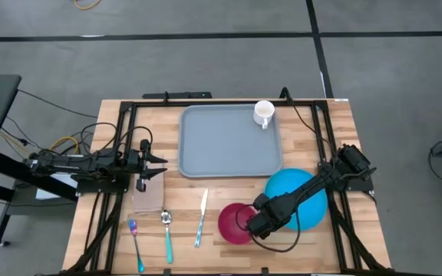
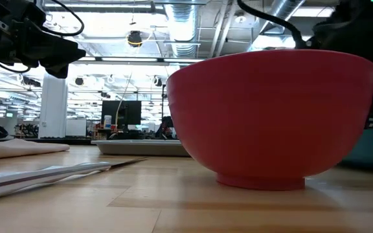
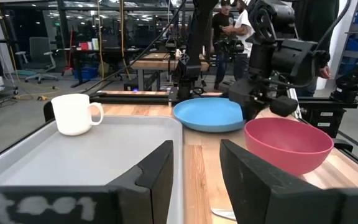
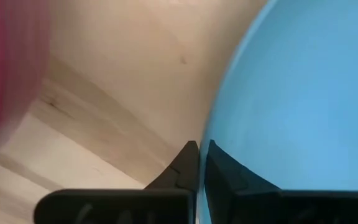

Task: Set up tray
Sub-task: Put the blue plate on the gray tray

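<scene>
wooden table (image 1: 336,138) bears the tray (image 1: 229,146); right gripper (image 4: 201,149) pinches blue plate (image 4: 303,93), left gripper (image 3: 194,165) spread.

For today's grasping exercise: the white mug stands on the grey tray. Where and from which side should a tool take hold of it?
Grip the white mug across its rim from above: it stands upright and open in the tray corner, handle toward the table's front. Pinching one wall opposite the handle should work; the right tool, nearer than the left tool, probably suits.
</scene>
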Controlling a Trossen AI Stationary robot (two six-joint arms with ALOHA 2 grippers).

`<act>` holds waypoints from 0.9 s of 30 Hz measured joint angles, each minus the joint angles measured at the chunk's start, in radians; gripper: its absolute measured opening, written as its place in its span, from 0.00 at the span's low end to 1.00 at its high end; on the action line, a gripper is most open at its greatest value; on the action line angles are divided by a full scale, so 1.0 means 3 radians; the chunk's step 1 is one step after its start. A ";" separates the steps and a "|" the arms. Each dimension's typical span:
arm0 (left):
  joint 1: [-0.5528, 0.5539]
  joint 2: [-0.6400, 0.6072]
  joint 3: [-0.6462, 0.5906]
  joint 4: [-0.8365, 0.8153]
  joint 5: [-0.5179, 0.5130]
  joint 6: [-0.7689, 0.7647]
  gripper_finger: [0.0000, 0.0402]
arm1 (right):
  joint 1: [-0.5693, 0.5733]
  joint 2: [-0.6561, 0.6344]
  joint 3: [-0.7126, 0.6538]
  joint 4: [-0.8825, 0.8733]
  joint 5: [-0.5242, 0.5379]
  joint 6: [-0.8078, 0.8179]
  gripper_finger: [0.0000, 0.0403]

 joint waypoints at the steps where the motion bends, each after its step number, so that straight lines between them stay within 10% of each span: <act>1: 0.0000 0.0000 0.0000 0.0000 0.0000 0.0000 0.30 | -0.0008 -0.0022 0.0025 -0.0051 0.0006 -0.0007 0.01; 27: 0.0000 0.0000 0.0000 0.0000 0.0000 0.0000 0.30 | -0.0799 -0.0151 0.0808 -0.0802 0.0860 -0.0969 0.00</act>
